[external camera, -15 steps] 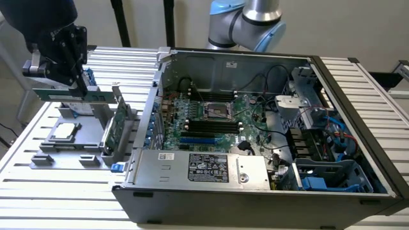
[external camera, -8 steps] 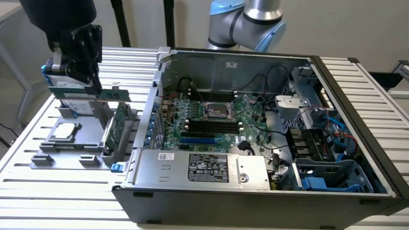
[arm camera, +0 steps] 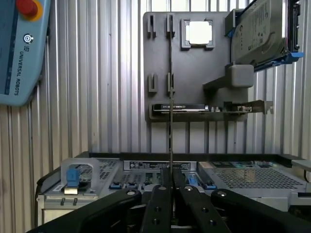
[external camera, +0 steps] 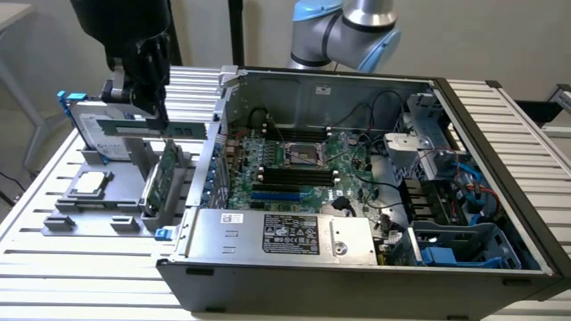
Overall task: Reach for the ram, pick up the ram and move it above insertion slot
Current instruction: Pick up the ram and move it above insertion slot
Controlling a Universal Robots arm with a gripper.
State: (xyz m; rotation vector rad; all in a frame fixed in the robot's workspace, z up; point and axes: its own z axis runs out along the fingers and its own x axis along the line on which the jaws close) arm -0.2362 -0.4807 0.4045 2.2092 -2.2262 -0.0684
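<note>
Ram [external camera: 152,126] clamped in gripper [external camera: 150,110] above holder tray [external camera: 116,180].

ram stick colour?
Green: the long thin flat ram stick, with dark chips, held in the black pincer; clearest in the exterior view.

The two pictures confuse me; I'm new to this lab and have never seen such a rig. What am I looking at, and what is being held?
This is one robot arm with a gripper at its end. The exterior view comes from a camera off the arm. The wrist view comes from a camera on the wrist, looking along the black fingers.

On the slatted metal table stands an open computer case with its motherboard showing. Beside it, towards the exterior view's left, a grey holder carries a processor chip, a silver hard drive and a green expansion card.

The gripper is shut on the ram, a thin green stick, lifted above the holder. In the wrist view you see it edge-on.
</note>
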